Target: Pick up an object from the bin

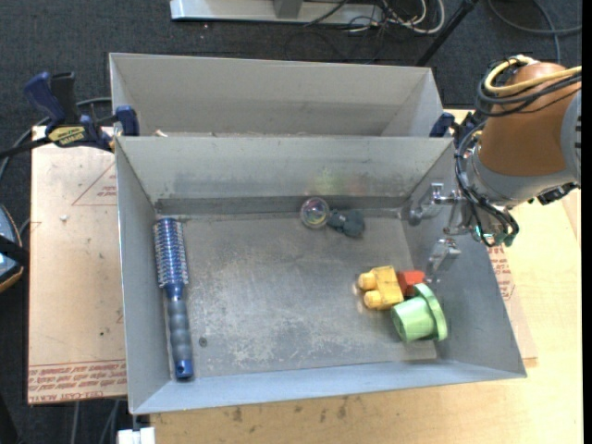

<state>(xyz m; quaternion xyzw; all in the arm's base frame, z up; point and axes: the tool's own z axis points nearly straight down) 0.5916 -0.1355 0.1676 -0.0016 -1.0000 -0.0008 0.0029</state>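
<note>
Camera view — gripper (437, 236) by right wall, near yellow-green toy (404, 302)

Bare bin floor (277, 294) between hairbrush (173, 280) and toy cluster (404, 303)

The one camera sits high above the grey metal bin (277, 313) and looks down into it. It is tipped a little from the near side, so the tall far wall shows its wide face. It is far enough back to see the whole bin and some dark floor (92, 17) past it. The robot arm (523, 128) comes in from the right.
</note>
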